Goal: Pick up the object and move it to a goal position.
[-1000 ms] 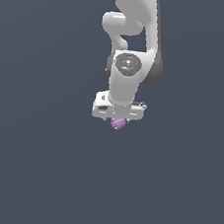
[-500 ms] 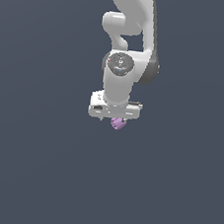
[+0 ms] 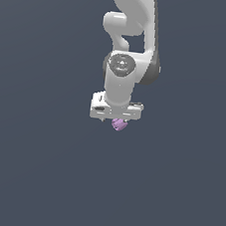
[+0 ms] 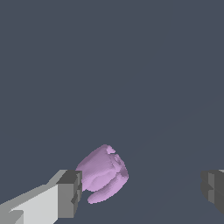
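Because our arm hangs straight down in the upper middle of the exterior view, our gripper sits directly over the object, the lilac lump just below the hand at frame centre. Seen from the wrist, our fingers stand wide apart; the object lies beside one pad, apparently touching it, far from the other, so nothing is clamped yet.

Wrist view. Small lilac, knobbly, lobed lump lying against the dark grey pad of one white gripper finger. The opposite dark pad stands well apart, untouched; gripper spread wide.
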`<state>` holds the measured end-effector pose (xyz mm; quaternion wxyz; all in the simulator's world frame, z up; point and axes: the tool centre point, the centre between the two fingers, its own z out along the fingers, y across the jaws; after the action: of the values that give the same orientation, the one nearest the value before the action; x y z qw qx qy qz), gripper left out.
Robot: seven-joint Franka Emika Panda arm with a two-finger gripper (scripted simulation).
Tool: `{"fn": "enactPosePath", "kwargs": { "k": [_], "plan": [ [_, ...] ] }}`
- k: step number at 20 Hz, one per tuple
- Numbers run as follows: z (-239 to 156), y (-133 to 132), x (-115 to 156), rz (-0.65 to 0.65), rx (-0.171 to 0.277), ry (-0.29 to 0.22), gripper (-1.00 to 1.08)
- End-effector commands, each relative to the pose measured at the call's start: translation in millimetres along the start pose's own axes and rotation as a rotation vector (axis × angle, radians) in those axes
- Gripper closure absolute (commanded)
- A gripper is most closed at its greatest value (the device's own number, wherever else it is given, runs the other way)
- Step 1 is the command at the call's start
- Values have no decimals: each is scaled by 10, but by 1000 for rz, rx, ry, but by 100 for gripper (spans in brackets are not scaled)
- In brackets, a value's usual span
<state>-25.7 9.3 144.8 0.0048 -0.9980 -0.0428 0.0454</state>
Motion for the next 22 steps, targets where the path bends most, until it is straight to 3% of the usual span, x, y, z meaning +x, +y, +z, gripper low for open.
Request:
{"fn": "enactPosePath", "kwargs": {
  "k": [1,9,22],
  "plan": [
    [25,-11,-16,-23,-1,3,-92],
    [170,-81,-122,-167,-10,21,-92],
    [493,-282,-430,-532,-34,65,-92]
  ]
}}
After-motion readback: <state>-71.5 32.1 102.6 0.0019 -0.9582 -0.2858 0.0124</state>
